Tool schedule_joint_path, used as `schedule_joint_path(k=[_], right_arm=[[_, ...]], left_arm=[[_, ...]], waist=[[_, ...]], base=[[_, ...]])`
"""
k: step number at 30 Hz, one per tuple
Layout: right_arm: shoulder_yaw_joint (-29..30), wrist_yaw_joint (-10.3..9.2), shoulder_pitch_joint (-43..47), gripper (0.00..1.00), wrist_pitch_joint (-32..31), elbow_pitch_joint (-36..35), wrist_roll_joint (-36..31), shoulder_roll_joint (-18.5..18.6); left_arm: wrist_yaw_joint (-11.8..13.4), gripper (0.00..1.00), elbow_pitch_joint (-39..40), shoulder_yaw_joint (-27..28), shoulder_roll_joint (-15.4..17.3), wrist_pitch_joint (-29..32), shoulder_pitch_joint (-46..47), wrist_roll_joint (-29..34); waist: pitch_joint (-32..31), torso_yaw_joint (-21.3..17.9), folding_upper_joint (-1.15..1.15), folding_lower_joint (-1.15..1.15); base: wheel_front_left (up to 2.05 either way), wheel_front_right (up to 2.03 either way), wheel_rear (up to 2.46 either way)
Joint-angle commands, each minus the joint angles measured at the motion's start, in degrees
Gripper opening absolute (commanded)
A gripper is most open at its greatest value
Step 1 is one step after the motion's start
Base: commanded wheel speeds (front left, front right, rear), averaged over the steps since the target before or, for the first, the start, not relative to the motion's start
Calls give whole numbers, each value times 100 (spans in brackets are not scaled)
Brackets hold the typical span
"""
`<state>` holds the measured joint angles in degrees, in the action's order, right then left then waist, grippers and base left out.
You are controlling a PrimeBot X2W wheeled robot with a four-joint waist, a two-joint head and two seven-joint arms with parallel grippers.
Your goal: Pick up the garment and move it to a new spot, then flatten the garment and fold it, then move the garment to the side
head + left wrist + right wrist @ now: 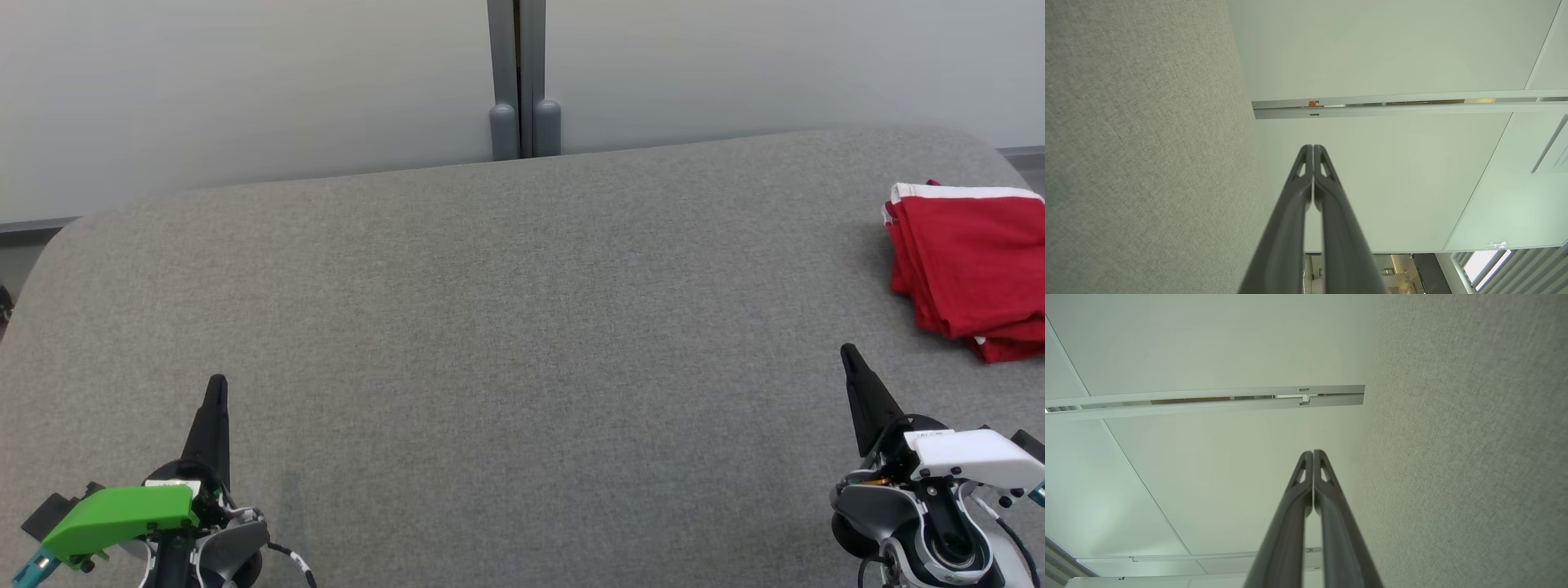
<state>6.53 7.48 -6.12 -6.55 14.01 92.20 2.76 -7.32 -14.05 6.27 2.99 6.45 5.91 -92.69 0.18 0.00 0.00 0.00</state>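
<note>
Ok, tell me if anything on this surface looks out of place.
Hardly. The red garment sits folded at the right edge of the grey surface, its layers slightly uneven, a bottom corner poking out. The left gripper and right gripper are shut, clear of it.

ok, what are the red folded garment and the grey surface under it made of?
Red folded garment: soft matte knit, probably cotton jersey; limp layered folds, white trim.
Grey padded surface: matte woven fabric cover, heathered weave visible; rounded corners suggest padding beneath.
</note>
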Motion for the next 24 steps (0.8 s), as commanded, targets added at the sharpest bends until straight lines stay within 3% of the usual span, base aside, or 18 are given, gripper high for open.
schedule_joint_path(k=[1, 24], right_arm=[[7, 2, -29, 0, -17, 7, 39, 21], [6, 2, -29, 0, -17, 7, 39, 21]], left_arm=[[-35, 0, -7, 24, 11, 7, 74, 23], [-36, 0, -7, 31, 4, 17, 75, 31]], waist=[[0, 0, 0, 0], [0, 0, 0, 0]], base=[[0, 0, 0], [0, 0, 0]])
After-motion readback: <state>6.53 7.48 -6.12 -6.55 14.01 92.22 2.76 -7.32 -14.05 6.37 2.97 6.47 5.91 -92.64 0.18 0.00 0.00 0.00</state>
